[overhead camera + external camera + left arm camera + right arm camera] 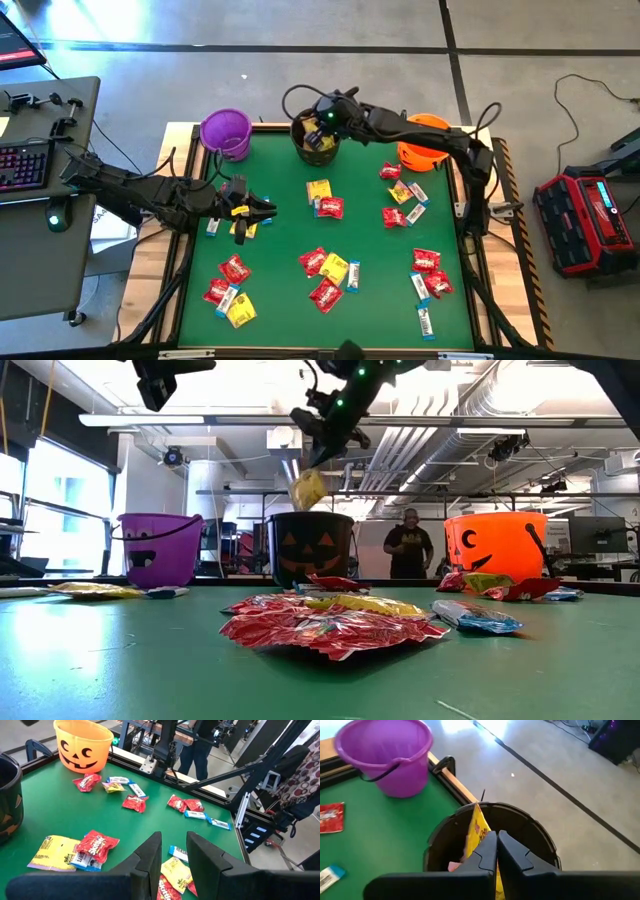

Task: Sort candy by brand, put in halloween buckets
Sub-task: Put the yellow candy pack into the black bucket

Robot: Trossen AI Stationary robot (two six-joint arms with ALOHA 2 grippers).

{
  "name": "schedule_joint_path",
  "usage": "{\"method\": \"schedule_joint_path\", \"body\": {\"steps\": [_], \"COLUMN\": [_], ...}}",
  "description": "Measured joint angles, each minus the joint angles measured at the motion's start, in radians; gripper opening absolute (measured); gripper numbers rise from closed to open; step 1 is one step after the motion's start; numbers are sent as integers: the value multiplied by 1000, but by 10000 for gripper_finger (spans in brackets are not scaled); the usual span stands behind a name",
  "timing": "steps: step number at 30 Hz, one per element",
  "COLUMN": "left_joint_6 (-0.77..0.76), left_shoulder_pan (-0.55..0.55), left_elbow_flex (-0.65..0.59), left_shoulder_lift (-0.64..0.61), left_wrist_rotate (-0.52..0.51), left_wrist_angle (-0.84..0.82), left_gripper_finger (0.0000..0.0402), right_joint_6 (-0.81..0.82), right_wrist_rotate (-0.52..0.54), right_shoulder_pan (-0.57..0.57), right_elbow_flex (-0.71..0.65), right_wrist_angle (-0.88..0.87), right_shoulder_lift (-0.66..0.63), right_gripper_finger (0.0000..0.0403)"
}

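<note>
My right gripper (497, 836) reaches over the black bucket (315, 138) at the table's far edge, shut on a yellow candy packet (308, 488). The purple bucket (225, 132) stands to the black one's left, the orange bucket (425, 140) to its right. Red, yellow and white-and-blue candy lies scattered flat on the green table, such as a red packet (328, 207) and a yellow one (318, 190). My left gripper (172, 851) hovers slightly open above the table's left side, with nothing between its fingers. My right gripper pinches the yellow packet between its two fingers, with the packet's flat sides (480, 827) against them. The fingers slant down from the table's right side. The packet hangs below the fingers (318, 435), lifted clear, just above the black bucket's open top (313, 517).
More candy lies in groups near the front left (230, 290), front middle (330, 270) and right (428, 270) of the table. The table's raised wooden rim (480, 250) runs along the right. A person (408, 545) stands in the room beyond the far edge.
</note>
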Motion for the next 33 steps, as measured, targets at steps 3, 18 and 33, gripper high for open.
{"method": "schedule_joint_path", "body": {"steps": [3,18,33], "left_joint_6": [0,-1,0], "left_shoulder_pan": [0,0,0], "left_elbow_flex": [0,0,0], "left_shoulder_lift": [0,0,0], "left_wrist_rotate": [0,0,0], "left_wrist_angle": [-1,-4,-4], "left_gripper_finger": [80,80,80], "right_joint_6": [10,83,104], "right_wrist_rotate": [1,9,-6], "right_shoulder_pan": [-10,-24,-5], "right_elbow_flex": [0,0,0], "right_wrist_angle": [1,-2,-64], "right_shoulder_lift": [10,55,22], "right_gripper_finger": [0,0,109]}}
